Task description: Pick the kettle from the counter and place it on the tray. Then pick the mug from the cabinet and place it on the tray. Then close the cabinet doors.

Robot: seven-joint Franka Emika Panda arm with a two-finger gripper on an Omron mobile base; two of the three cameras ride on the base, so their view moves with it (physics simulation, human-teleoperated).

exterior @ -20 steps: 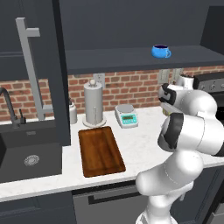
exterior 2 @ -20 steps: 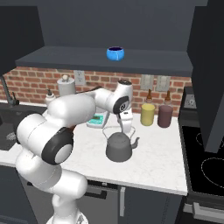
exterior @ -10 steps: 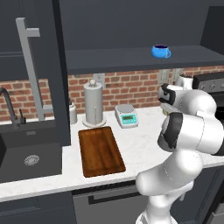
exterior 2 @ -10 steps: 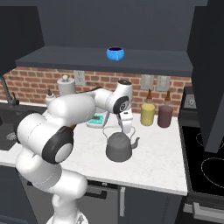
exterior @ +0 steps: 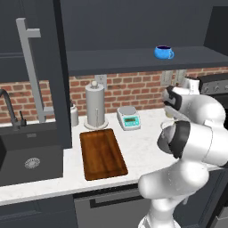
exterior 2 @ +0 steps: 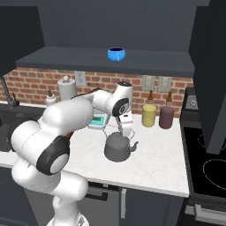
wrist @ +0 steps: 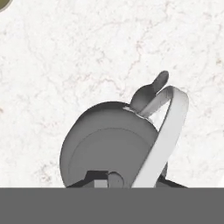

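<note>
While the hand (exterior 2: 125,132) is down at the handle, the kettle (exterior 2: 117,148) (spout rightward) sits beneath.

The white arm reaches from the lower left across the worktop (exterior 2: 159,163), its claw (exterior 2: 126,133) pointing down directly over the kettle (exterior 2: 118,147). The claw sits at the top of the kettle's wire handle; whether its fingers are closed on the handle cannot be told from here. The kettle stands on the worktop about midway between the back wall and the front edge, spout toward the right. Near the back edge, to the right of the arm, stand a yellow canister (exterior 2: 149,115) and a dark maroon canister (exterior 2: 166,117) side by side. A small scale (exterior 2: 98,120) lies partly behind the arm. The blue mug (exterior 2: 116,54) sits on the cabinet shelf (exterior 2: 66,59) above.
</note>
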